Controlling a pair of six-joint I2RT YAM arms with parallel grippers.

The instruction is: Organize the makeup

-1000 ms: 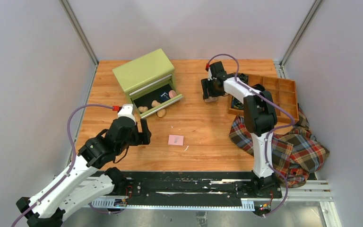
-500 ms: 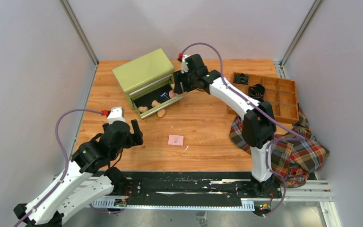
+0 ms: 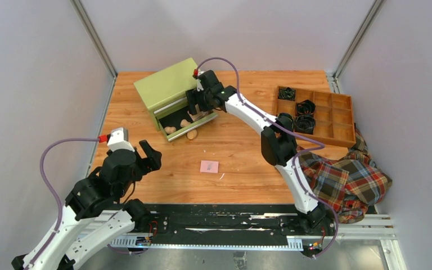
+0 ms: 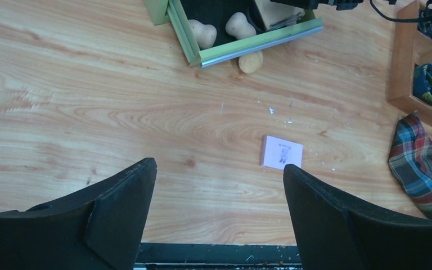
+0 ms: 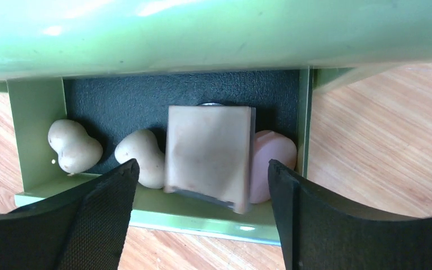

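Grippers both stand wide from above: right gripper (image 3: 197, 108) over the green drawer (image 3: 205, 121), left gripper (image 3: 149, 153) empty. Left wrist: pink square pad (image 4: 282, 152) lies ahead, slightly right. Right wrist: tan square (image 5: 209, 157) between the fingers (image 5: 90, 225), touching neither, tan egg-shaped sponges (image 5: 74, 147) leftward

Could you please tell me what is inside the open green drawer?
Inside the drawer: two tan sponges, a tilted tan square and a pink piece. The square hides most of something behind it; the cabinet covers the drawer's back.
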